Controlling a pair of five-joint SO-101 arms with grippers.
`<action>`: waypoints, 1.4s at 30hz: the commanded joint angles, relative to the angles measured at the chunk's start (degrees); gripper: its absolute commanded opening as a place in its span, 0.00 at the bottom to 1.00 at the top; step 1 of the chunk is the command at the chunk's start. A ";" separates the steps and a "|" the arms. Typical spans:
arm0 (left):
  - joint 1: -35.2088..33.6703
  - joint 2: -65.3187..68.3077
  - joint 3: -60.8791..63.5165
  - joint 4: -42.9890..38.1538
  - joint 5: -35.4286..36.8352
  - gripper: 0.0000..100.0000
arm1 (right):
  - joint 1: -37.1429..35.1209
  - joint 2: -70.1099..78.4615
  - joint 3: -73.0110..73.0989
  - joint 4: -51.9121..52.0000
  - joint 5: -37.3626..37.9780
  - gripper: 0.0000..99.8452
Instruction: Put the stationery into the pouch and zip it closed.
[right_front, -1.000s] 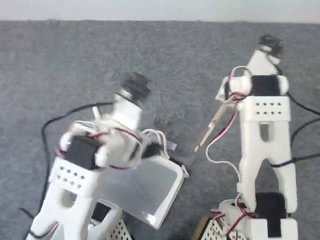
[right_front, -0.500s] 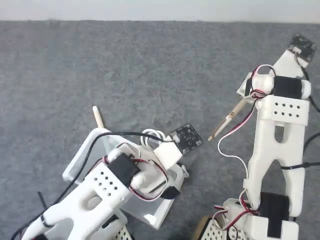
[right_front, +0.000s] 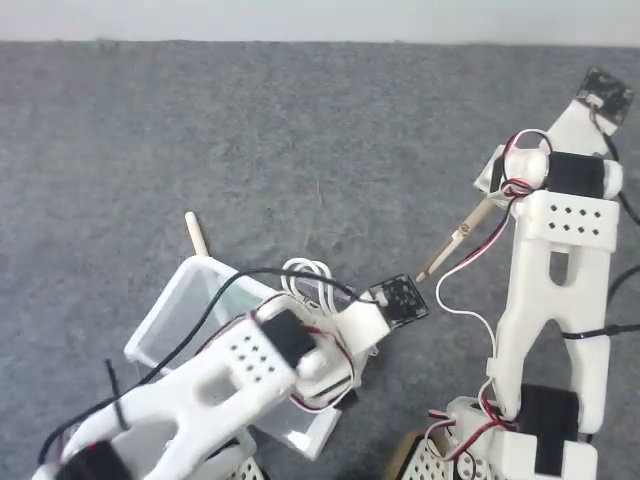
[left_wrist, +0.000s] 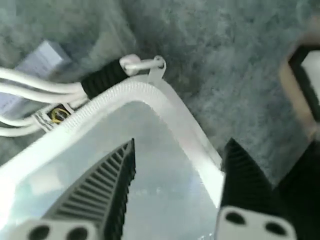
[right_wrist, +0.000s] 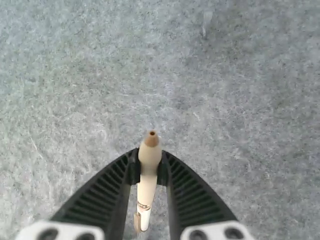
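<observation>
Hard to read first: most of the pouch (right_front: 185, 305) buried under the left arm (right_front: 220, 380) in the high view, down at 7 o'clock on the desk (right_front: 300, 120). Just the clear panel and white zip edge peeking out on the 9 o'clock side, plus a strip near 6 o'clock. Open or zipped? Impossible to judge from up there.

Closer, in the left wrist view: one rounded pouch corner, the zipper pull (left_wrist: 150, 67) sitting right at it, white cables (left_wrist: 40, 90) alongside. Left tool (left_wrist: 180, 150) spread wide over that corner, pinching nothing, one finger above the clear panel and the other out past the zip edge. Touching or just hovering: cannot tell.

Over at 3 o'clock, the right tool (right_wrist: 148, 156) pressed together on a beige pen (right_wrist: 147, 175), tip poking beyond the fingertips. From above, that pen slanting toward 7 o'clock from under the right arm (right_front: 550, 270). Its tip near the left arm but apart, height off the desk hard to gauge.

Second beige stick (right_front: 197, 235) at the pouch's 12 o'clock edge, lower end hidden; inside or behind, cannot tell.

Broad grey desk from 10 to 1 o'clock, running up to the far edge. Both arm bases cut off at 6 o'clock.
</observation>
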 joint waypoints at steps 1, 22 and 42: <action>-4.92 3.69 -5.41 -0.88 -2.55 0.19 | 0.66 -2.42 -0.44 -0.75 -0.53 0.01; -48.79 -7.03 -16.40 -0.70 -21.27 0.07 | 0.57 -2.42 -0.44 -0.48 -0.53 0.01; -30.95 -6.86 -19.03 17.49 -9.32 0.27 | 0.48 -2.42 0.26 -0.84 -0.53 0.01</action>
